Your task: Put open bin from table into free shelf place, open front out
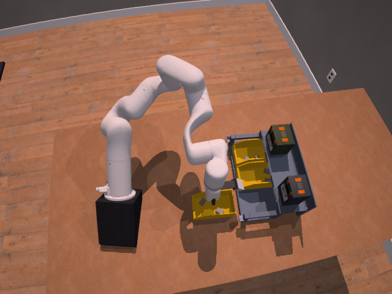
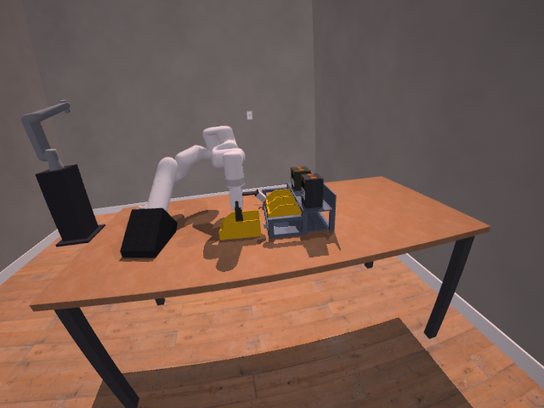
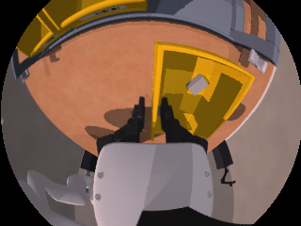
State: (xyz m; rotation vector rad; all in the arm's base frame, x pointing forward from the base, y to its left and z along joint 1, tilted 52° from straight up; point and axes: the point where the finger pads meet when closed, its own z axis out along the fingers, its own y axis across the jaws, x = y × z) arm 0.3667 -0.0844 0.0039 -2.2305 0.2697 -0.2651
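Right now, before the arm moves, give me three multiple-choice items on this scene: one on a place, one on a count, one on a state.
1. The free place in the row is
A. between the two shelved bins
B. at the row's end, beside the bin on the table
C. under a dark box

2. Yellow bins on the shelf:
A. one
B. two
C. three

3. The gripper's fingers are
A. both inside the bin
B. either side of one bin wall
C. over the shelf

Answers:
1 B: bare shelf floor lies next to the table bin.
2 B: two bins stand on the shelf.
3 B: in the wrist view the gripper straddles the bin's wall.
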